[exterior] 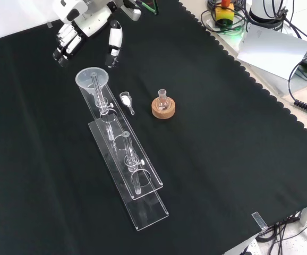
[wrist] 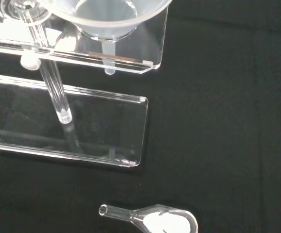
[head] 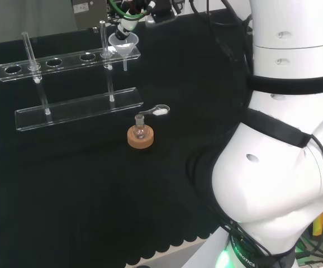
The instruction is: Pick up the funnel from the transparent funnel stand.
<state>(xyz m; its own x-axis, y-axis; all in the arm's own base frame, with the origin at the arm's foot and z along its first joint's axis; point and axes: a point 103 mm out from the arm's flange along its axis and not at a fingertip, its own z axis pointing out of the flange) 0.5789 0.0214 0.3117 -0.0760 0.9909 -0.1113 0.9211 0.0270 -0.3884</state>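
A clear funnel (head: 123,43) (exterior: 92,78) (wrist: 104,17) sits in the end hole of the transparent stand's upper shelf (head: 55,63) (exterior: 124,154) (wrist: 135,51). Its stem hangs down through the shelf above the stand's base plate (wrist: 106,126). The black and white hand (head: 129,22) (exterior: 84,24) hovers just beyond that end of the stand, apart from the funnel. Its fingers (exterior: 63,48) and thumb (exterior: 113,42) are spread and fairly straight, pointing down on either side of the funnel's far rim, and hold nothing.
A small round flask on a cork ring (head: 141,135) (exterior: 162,106) stands on the cloth near the stand. A clear scoop with white powder (head: 157,111) (exterior: 126,101) (wrist: 165,221) lies between flask and stand. Two thin clear posts (head: 29,47) rise from the stand.
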